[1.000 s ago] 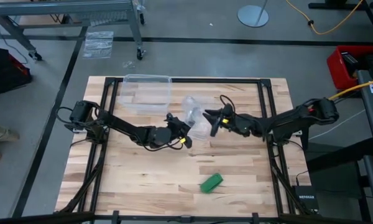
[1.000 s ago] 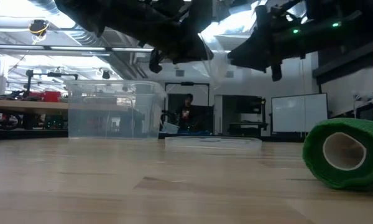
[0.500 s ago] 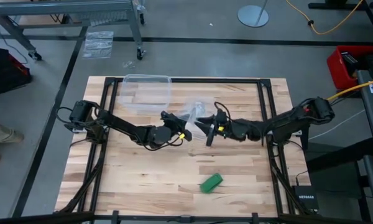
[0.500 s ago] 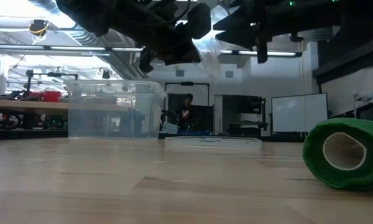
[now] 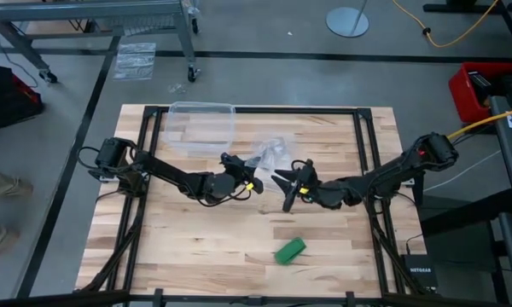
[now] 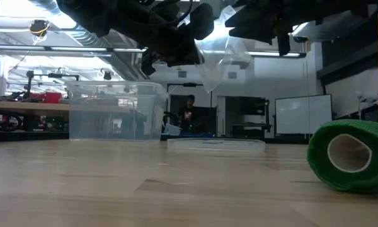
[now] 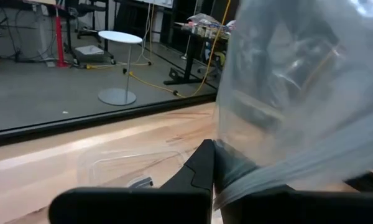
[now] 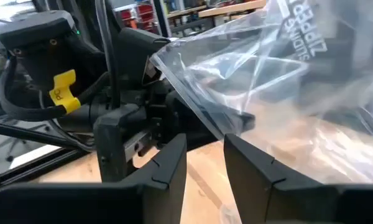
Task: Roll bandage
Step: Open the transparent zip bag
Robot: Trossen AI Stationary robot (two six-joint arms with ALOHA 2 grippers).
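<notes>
Both grippers hang over the middle of the table: your left gripper (image 5: 239,179) is clamped tight on the edge of the clear plastic bag (image 5: 269,155), holding it up in the air, while your right gripper (image 5: 288,183) sits just beside it with its fingers (image 8: 169,163) parted and nothing between them. The bandage (image 5: 290,250) lies as a compact green roll on the wooden table (image 5: 179,247), well apart from both and nearer the front edge. By the look of it, rolling is done and bagging is in hand, so your next move calls for the right gripper to go back to the bag and take hold of its mouth to open it.
</notes>
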